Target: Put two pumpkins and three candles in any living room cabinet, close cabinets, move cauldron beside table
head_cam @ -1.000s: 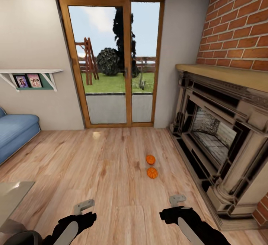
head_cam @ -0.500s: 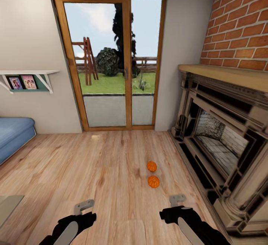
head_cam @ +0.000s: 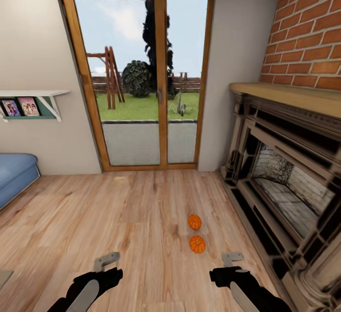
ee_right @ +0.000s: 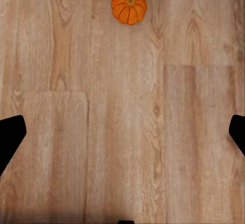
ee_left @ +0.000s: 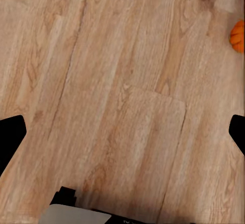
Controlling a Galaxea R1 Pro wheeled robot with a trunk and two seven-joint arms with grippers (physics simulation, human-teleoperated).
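Head view: two pumpkins on the wood floor [head_cam: 94, 217], one behind the other, near pumpkin [head_cam: 197, 244] and far pumpkin [head_cam: 194, 221], close together but not touching. Both sit right of centre, w/ the fireplace [head_cam: 284, 170] to their right and the glass door [head_cam: 142, 80] well beyond them. Brick wall [head_cam: 308, 32] above the mantel. Blue sofa [head_cam: 16, 174] at the left edge, a shelf [head_cam: 33, 95] w/ photos above it.

Left gripper [head_cam: 106, 261] and right gripper [head_cam: 232, 258] both low in the head view, held over bare floor, nothing in either. Right gripper is near the near pumpkin, just to its right and closer to the robot; left gripper is well apart from both.

Head view can't settle how the fingers stand. Wrist views do: in each, the two dark fingertips sit at opposite edges of the frame, wide apart, w/ only floor between them. Left fingertips [ee_left: 10, 140]; right fingertips [ee_right: 10, 137].

Right wrist view looks down on floor boards, one pumpkin [ee_right: 129, 5] ahead of the fingers, ribs and greenish stem clear, detail the head view doesn't give. Which of the two it is, can't tell for sure.

Left wrist view: floor, plus part of a pumpkin [ee_left: 238, 36] cut off at the frame edge.
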